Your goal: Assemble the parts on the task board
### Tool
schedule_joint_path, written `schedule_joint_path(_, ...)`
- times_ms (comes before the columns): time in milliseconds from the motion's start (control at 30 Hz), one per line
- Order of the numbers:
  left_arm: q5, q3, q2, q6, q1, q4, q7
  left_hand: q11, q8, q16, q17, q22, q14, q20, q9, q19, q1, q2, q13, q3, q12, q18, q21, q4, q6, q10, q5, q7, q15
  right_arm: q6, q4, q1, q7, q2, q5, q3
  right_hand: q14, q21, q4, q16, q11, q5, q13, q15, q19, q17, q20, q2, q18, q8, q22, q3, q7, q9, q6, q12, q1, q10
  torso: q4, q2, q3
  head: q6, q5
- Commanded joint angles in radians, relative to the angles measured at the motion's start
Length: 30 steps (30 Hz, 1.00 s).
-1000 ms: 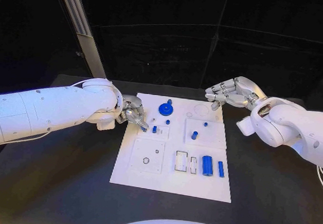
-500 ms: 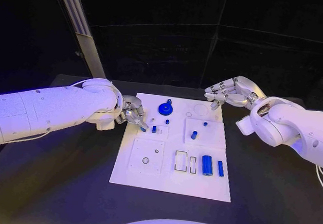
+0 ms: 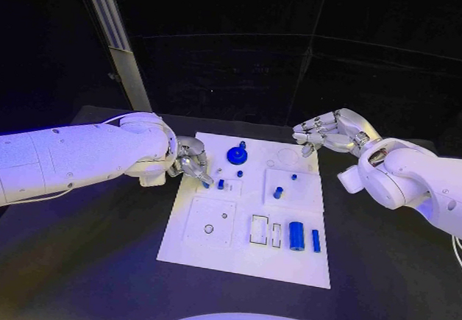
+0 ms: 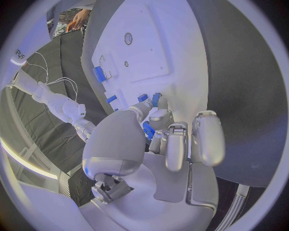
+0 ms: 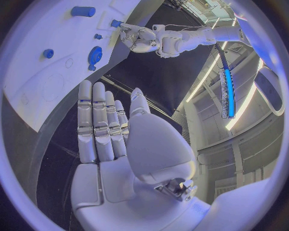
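The white task board (image 3: pixel 247 261) lies in the middle of the black table. My left hand (image 3: pixel 191 165) hovers over the board's left edge, and in the left wrist view it (image 4: pixel 163 139) pinches a small blue part (image 4: pixel 148 130) between thumb and fingers. A blue peg (image 3: pixel 221 184) stands just beside those fingertips. Near the far end of the board sits a blue gear (image 3: pixel 236 156). A thick blue cylinder (image 3: pixel 296 235) and a thin blue bar (image 3: pixel 316 240) lie side by side at the near right. My right hand (image 3: pixel 329 134) floats above the board's far right corner holding nothing, its fingers (image 5: pixel 96 120) straight and together.
Another blue peg (image 3: pixel 278 193) stands in the right-hand square plate, with a smaller one (image 3: pixel 239 174) near the gear. Two rectangular slots (image 3: pixel 259 230) lie left of the cylinder. A metal post (image 3: pixel 117 41) rises behind the table's far left. Bare table flanks the board.
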Motion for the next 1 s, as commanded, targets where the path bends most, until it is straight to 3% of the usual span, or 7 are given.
schedule_joint_path(33,-0.008,-0.001,-0.004,-0.021,-0.001,0.009,-0.009,0.001,0.007,0.003,0.263,0.001,0.104,-0.007,0.002,0.008,0.001,0.002,0.001,0.124,0.002,-0.001,0.002,-0.116,0.001,0.004,0.004,-0.003,-0.004,0.007,0.001,0.002,0.011,0.000,0.005,0.000,-0.005,-0.004,-0.003,-0.003,0.000,0.005,-0.001,0.001,-0.004,-0.001,0.004,0.012,0.011,-0.006,-0.001,-0.004,0.000,-0.001,-0.007,-0.004,0.001,-0.007,0.0003,-0.001,-0.0002,-0.001,-0.001)
schedule_joint_path(700,-0.036,-0.002,-0.014,-0.060,-0.005,0.035,-0.018,0.000,0.011,0.003,0.263,0.006,0.104,-0.007,0.005,0.010,-0.005,-0.007,0.000,0.152,0.001,-0.002,0.004,-0.124,0.003,0.007,0.013,-0.003,-0.004,0.010,0.001,0.002,0.013,-0.001,0.005,0.000,-0.005,-0.004,-0.003,-0.003,0.000,0.005,-0.001,0.001,-0.004,-0.001,0.004,0.012,0.011,-0.006,-0.001,-0.004,0.000,-0.001,-0.007,-0.004,0.001,-0.007,0.0005,0.000,0.0000,0.000,-0.004)
schedule_joint_path(1000,-0.055,-0.002,-0.033,-0.125,-0.010,0.063,-0.003,0.000,0.016,0.003,0.263,0.014,0.104,-0.008,0.008,0.013,-0.013,-0.021,0.000,0.185,0.000,-0.003,0.009,-0.132,0.004,0.011,0.019,-0.003,-0.004,0.012,0.000,0.002,0.013,0.000,0.005,0.000,-0.006,-0.005,-0.004,-0.005,0.001,0.007,-0.001,0.002,-0.004,-0.002,0.005,0.013,0.011,-0.006,-0.002,-0.004,0.001,-0.001,-0.009,-0.005,0.003,-0.009,0.0009,0.000,-0.0012,-0.003,-0.002)
